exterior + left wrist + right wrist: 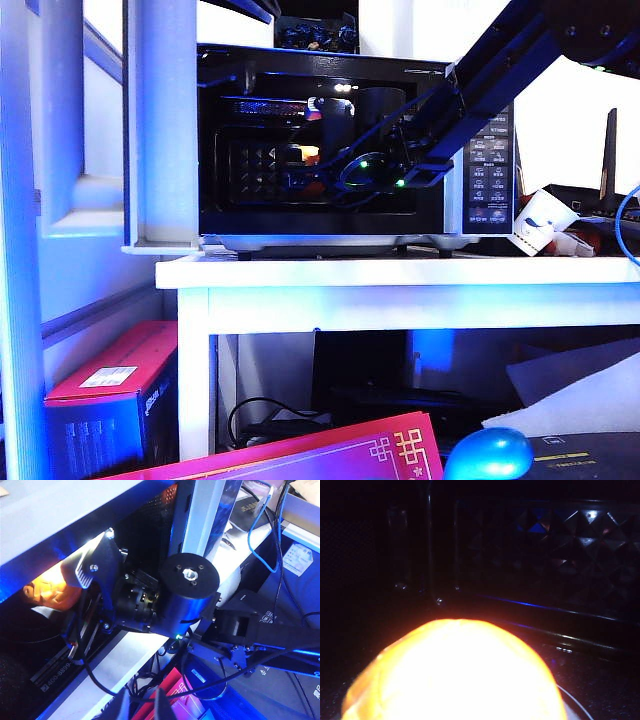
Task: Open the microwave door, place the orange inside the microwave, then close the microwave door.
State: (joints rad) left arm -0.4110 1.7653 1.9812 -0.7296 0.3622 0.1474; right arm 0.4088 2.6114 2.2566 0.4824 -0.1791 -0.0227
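The orange (309, 155) is seen inside the microwave (330, 150) cavity, clamped between the right gripper's (55, 587) wide-set fingers. The right arm is stretched diagonally in through the opening. The microwave door (160, 125) is swung fully open at the left. The left gripper's (140, 707) fingers are only partly seen at the wrist view's edge, nothing visibly held; released or clenched cannot be told.
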